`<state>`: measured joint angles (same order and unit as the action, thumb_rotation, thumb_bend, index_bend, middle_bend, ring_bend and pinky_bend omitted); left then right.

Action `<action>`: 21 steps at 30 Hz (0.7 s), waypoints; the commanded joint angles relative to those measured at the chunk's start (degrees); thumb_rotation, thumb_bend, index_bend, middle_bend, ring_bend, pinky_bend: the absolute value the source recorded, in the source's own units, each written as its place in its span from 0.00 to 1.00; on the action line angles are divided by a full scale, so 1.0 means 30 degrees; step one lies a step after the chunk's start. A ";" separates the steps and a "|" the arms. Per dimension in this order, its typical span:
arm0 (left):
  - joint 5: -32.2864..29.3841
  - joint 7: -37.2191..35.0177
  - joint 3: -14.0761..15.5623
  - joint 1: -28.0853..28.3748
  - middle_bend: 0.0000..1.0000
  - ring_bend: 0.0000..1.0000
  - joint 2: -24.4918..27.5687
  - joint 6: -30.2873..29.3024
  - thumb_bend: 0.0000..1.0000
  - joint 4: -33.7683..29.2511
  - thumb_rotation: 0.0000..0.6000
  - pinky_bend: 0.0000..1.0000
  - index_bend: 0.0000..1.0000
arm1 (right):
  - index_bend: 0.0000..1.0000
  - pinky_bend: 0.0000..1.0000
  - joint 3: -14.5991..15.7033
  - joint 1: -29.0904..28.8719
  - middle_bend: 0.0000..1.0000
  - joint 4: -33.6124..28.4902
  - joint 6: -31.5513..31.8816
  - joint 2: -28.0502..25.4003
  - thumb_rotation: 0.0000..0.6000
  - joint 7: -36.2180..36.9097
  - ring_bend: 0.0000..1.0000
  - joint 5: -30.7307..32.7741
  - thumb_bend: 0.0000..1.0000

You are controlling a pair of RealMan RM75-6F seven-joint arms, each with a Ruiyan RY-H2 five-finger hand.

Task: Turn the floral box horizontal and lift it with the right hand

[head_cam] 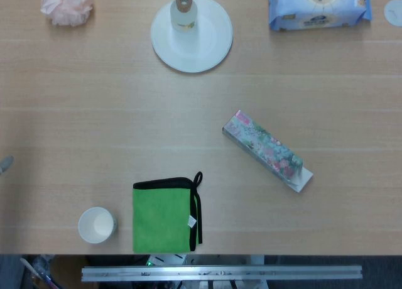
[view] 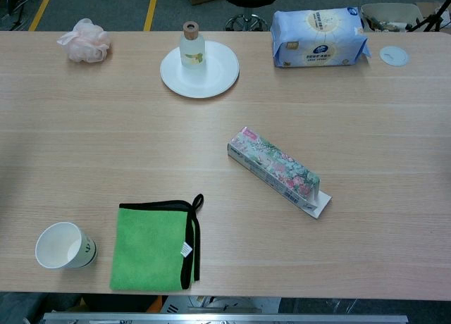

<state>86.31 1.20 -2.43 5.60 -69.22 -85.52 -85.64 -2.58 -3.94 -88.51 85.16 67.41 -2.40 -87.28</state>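
Floral box (head_cam: 267,151) lies flat on the tabletop (head_cam: 94,113), right of centre, set on a diagonal with its far end pointing left and its near end, an open flap, pointing right. Judged from that slant, it has yet to be turned level across the table, and it lies on the right side, where the right hand would reach it. Neither hand shows in either view, so the state of the fingers cannot be told. A folded green cloth (head_cam: 164,216) and a paper cup (head_cam: 96,225) sit near the front edge, well apart from the box, leaving room to rotate it.
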 commanded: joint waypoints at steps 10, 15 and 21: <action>-0.0104 -0.0158 0.0028 -0.0119 0.15 0.21 0.0023 -0.0065 0.09 0.0066 1.00 0.40 0.14 | 0.52 0.46 0.0093 0.0012 0.46 0.0187 -0.0101 0.0310 1.00 0.0150 0.38 -0.0041 0.48; -0.0302 -0.0120 -0.0116 0.0000 0.15 0.21 -0.0001 0.0115 0.09 -0.0013 1.00 0.40 0.14 | 0.52 0.46 -0.0138 -0.0294 0.46 -0.0108 -0.0455 0.0405 1.00 0.0019 0.38 0.0143 0.48; -0.0068 -0.0194 0.0144 -0.0225 0.15 0.21 -0.0240 -0.0145 0.09 0.0104 1.00 0.40 0.14 | 0.52 0.46 0.0023 -0.0375 0.46 -0.0276 -0.0480 0.0815 1.00 -0.0223 0.38 -0.0150 0.48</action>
<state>86.01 0.70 -2.10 5.03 -69.85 -85.85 -85.39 -2.60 -5.07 -89.31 83.66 69.75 -2.99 -87.62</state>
